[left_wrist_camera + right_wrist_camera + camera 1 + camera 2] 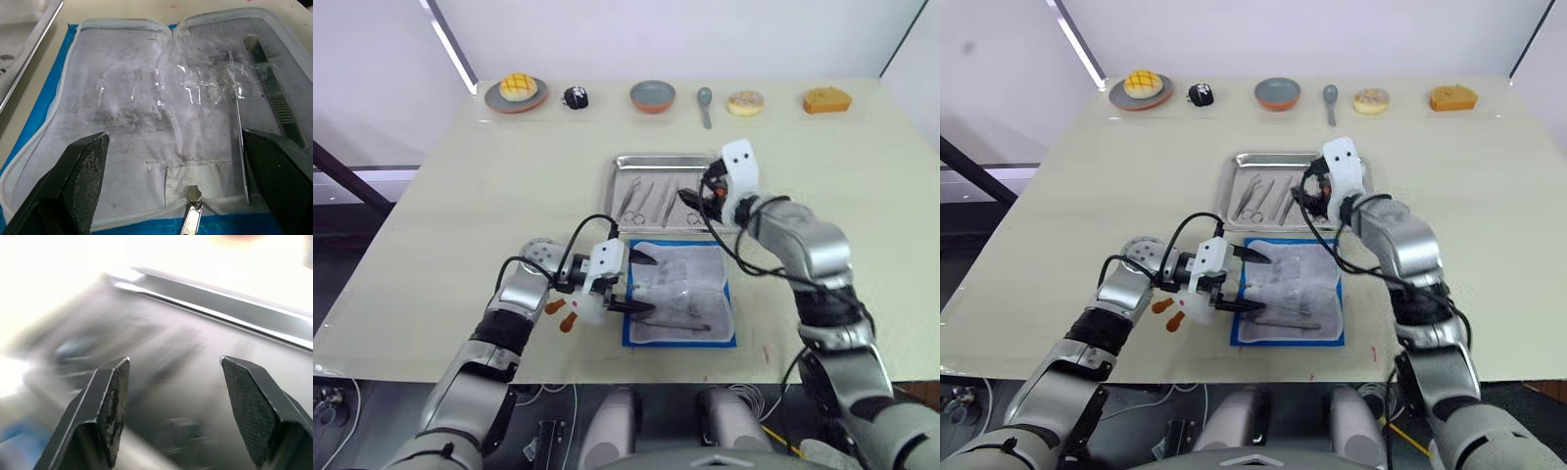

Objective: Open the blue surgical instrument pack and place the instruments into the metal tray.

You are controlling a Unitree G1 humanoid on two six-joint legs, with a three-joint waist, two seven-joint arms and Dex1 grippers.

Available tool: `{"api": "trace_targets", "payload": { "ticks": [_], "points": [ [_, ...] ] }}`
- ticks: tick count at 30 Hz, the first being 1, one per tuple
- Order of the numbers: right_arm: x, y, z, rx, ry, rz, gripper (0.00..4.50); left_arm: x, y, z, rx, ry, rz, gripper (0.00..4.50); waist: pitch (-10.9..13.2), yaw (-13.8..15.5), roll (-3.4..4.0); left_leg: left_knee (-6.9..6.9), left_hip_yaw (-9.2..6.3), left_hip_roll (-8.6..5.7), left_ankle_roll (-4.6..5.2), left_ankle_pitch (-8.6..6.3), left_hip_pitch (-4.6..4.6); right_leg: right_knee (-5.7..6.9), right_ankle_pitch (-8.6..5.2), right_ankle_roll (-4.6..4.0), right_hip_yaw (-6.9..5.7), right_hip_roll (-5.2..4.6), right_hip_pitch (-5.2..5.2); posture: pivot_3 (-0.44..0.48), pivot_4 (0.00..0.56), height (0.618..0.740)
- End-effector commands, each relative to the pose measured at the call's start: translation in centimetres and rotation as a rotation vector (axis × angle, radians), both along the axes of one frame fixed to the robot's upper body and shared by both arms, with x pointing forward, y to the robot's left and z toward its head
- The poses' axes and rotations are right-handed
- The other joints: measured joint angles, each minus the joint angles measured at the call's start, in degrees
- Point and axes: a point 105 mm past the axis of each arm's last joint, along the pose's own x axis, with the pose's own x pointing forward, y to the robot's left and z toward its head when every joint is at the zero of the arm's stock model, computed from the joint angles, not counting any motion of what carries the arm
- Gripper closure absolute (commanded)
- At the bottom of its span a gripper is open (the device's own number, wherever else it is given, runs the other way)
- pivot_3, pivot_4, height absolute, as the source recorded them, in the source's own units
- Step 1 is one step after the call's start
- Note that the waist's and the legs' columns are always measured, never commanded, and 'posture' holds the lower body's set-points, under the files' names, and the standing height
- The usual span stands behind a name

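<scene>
**Pack's open, a couple of instruments left to move**

The blue surgical instrument pack (680, 292) lies unfolded on the desk (460, 196), just in front of the metal tray (656, 163), which already holds several instruments (648, 200). Two slim ones (238, 122) sit in the lining. I'd slide them out along the pocket, not straight up. Left tool (639, 282) rests wide open on the pack, empty. Right tool (173, 401) is partly open over the tray, also empty.

Motion blur smears the metal tray (205, 382) and the instruments (181, 431) in it.
</scene>
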Motion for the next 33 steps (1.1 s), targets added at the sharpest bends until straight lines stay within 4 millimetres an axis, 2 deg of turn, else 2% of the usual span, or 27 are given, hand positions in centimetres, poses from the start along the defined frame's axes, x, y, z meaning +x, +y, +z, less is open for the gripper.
{"api": "trace_targets", "payload": {
  "ticks": [1, 5, 9, 12, 13, 14, 18, 22, 28, 33],
  "points": [
    [-3.7, 1.0, 3.0, 0.076, -0.112, 0.210, 1.41, -0.8, 0.8, -2.4, 0.064, 0.086, 0.020, 0.00, 0.0, -0.2, 0.01, 0.00, 0.00, 0.00, 0.00, 0.00, 0.06, 0.04, 0.00, 0.00, 0.07, 0.01, 0.00, 0.000, 0.150, 0.740],
    [-7.6, -0.4, 2.2, 0.038, -0.140, 0.332, 1.41, -0.9, 0.8, -2.2, 0.054, 0.090, 0.011, 0.00, 0.0, 0.1, -0.02, 0.00, -0.01, 0.03, 0.00, 0.00, 0.11, 0.04, -0.13, 0.22, 0.02, 0.04, 0.05, 0.000, 0.150, 0.740],
    [-10.4, -2.5, 1.4, -0.009, -0.116, 0.403, 1.41, -1.0, 0.9, -2.1, 0.052, 0.093, 0.002, 0.00, 0.0, 0.0, -0.05, 0.00, 0.01, 0.02, 0.00, 0.00, 0.07, 0.02, -0.13, 0.21, 0.03, 0.02, 0.04, 0.000, 0.150, 0.740],
    [-12.0, -4.6, 0.9, -0.065, -0.095, 0.425, 0.57, -1.2, 0.8, -1.9, 0.044, 0.096, -0.012, 0.00, 0.0, 0.0, -0.09, 0.00, 0.03, 0.00, 0.00, 0.00, 0.09, 0.01, -0.13, 0.23, 0.10, 0.02, 0.04, 0.000, 0.150, 0.740],
    [-12.5, -5.6, 0.8, -0.091, -0.090, 0.426, 0.08, -1.2, 0.8, -1.8, 0.039, 0.099, -0.016, 0.00, 0.0, 0.1, -0.10, 0.00, 0.04, 0.01, 0.00, 0.00, 0.10, 0.01, -0.14, 0.23, 0.08, 0.04, 0.05, 0.000, 0.150, 0.740],
    [-12.9, -6.4, 0.8, -0.109, -0.086, 0.426, 0.03, -1.3, 0.8, -1.8, 0.037, 0.102, -0.023, 0.00, 0.0, 0.1, -0.11, 0.00, 0.06, 0.01, 0.00, 0.00, 0.09, 0.01, -0.14, 0.23, 0.07, 0.04, 0.05, 0.000, 0.150, 0.740],
    [-14.4, -9.6, 1.0, -0.194, -0.054, 0.416, 0.03, -1.4, 1.0, -1.8, 0.042, 0.109, -0.035, 0.00, 0.1, 0.1, -0.17, 0.00, 0.18, -0.01, 0.00, 0.00, 0.09, -0.01, -0.15, 0.24, 0.10, 0.04, 0.05, 0.000, 0.150, 0.740],
    [-15.7, -11.9, 1.4, -0.256, -0.019, 0.405, 0.03, -1.5, 1.2, -1.9, 0.048, 0.111, -0.038, 0.00, 0.2, 0.2, -0.31, 0.00, 0.30, 0.01, 0.01, -0.02, 0.17, -0.03, -0.16, 0.25, 0.19, 0.07, 0.11, 0.000, 0.150, 0.740],
    [-17.3, -13.5, 2.2, -0.303, 0.007, 0.408, 0.03, -1.3, 1.5, -2.1, 0.063, 0.109, -0.038, 0.00, 0.2, 0.2, -0.35, 0.00, 0.40, 0.03, 0.01, -0.02, 0.21, -0.02, -0.15, 0.26, 0.26, 0.10, 0.11, 0.000, 0.150, 0.740],
    [-17.5, -13.8, 2.3, -0.314, 0.014, 0.403, 0.03, -1.2, 1.5, -2.1, 0.064, 0.108, -0.041, 0.00, 0.2, 0.2, -0.40, 0.00, 0.48, 0.08, 0.01, -0.02, 0.27, -0.02, -0.16, 0.27, 0.31, 0.16, 0.12, 0.000, 0.150, 0.740]
  ]
}}
